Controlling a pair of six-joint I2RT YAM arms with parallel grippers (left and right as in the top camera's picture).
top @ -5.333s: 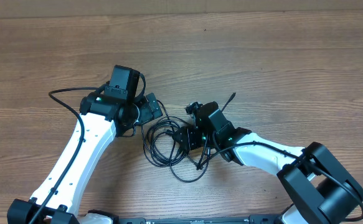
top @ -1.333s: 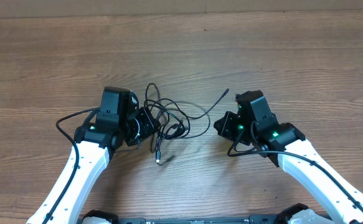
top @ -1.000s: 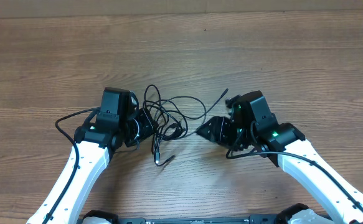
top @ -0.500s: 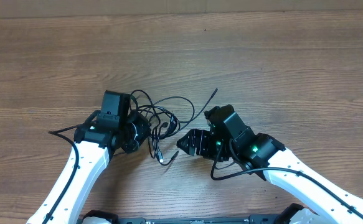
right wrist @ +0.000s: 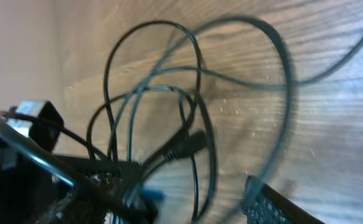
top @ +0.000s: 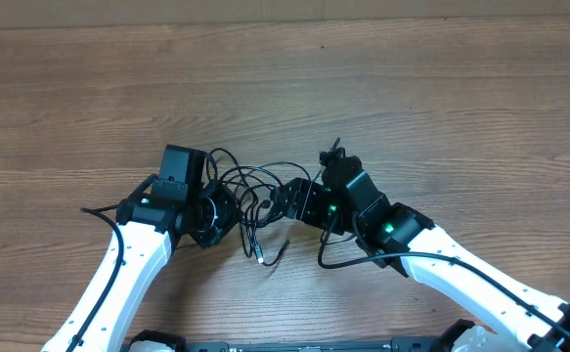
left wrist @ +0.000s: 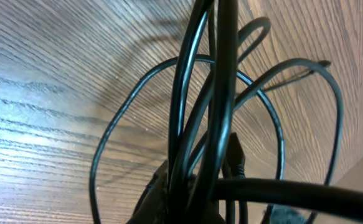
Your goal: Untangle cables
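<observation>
The left gripper point(top: 228, 207) is clamping the cables point(top: 262, 182), jaws closed, while the right gripper point(top: 286, 203) is pointing at them, jaws parted.

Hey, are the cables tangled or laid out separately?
Tangled: the cables cross one another in overlapping loops, forming one bundle.

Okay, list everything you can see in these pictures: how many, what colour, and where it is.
cables: several strands in one tangle, exact count unclear; black; middle of the table, between the two hands
table: one; brown wood grain; under everything
left arm: one; white with black joints; near left
right arm: one; white with black joints; near right
left hand: one; black; shut on the cables at the tangle's left side
right hand: one; black; open, at the tangle's right side
</observation>
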